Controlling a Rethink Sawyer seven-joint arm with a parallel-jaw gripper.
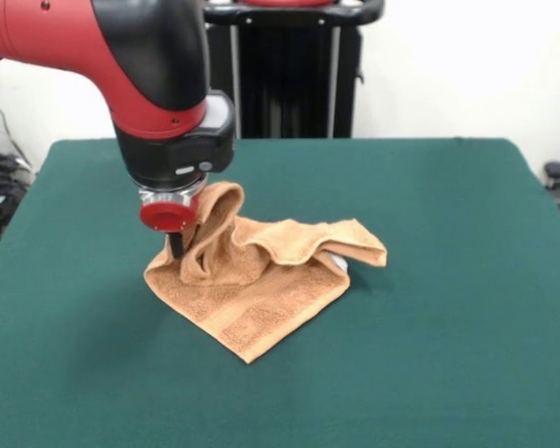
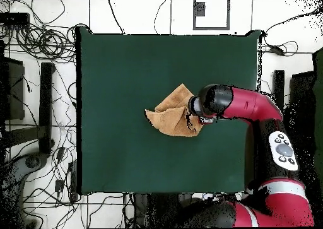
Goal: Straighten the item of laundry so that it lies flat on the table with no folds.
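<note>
The orange-tan towel (image 1: 261, 289) lies crumpled near the middle of the dark green table (image 1: 448, 280), with one corner pointing at the near edge and folds bunched along its far side. My gripper (image 1: 182, 247) has come down on the towel's left part. It is open at a fold of cloth that stands up in a peak beside it. The lower corner with the woven band lies flat. In the overhead view the towel (image 2: 173, 116) sits just left of the gripper (image 2: 192, 113), which hides part of it, on the table (image 2: 126, 69).
The robot's black pedestal (image 1: 289, 65) stands behind the table's far edge. The red arm (image 2: 252, 106) reaches in over the table's right side in the overhead view. Cables and stands (image 2: 38, 43) lie on the floor beyond the left edge.
</note>
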